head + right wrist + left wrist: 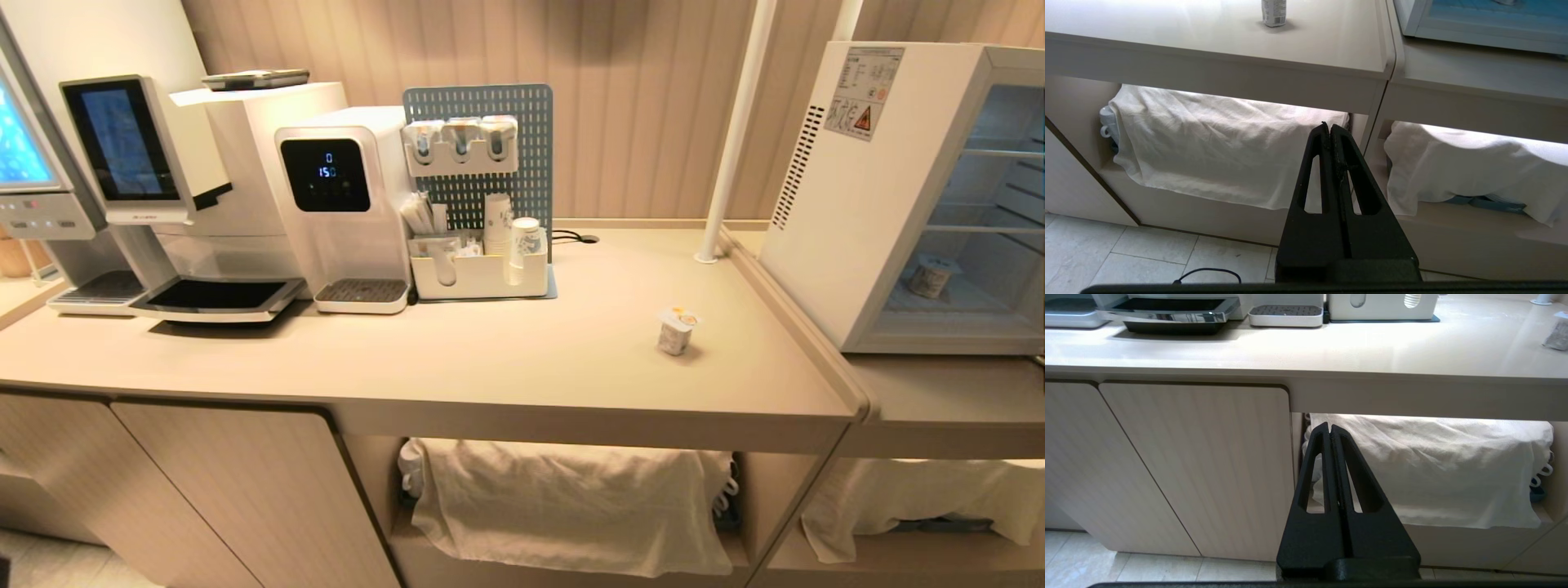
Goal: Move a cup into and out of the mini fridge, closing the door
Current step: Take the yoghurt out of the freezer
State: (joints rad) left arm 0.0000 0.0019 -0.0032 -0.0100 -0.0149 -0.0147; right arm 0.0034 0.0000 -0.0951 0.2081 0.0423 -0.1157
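Two cups show: one (677, 330) stands alone on the counter (506, 351), right of centre, and a second cup (931, 276) sits on the floor of the fridge (857, 212) at far right. The fridge is cut off at the frame's edge, its door unseen. Both tools hang low before the shelves, left tool (1330, 430) and right tool (1329, 130) pressed together, empty. Two cloths (1216, 159) hide the shelves' contents.
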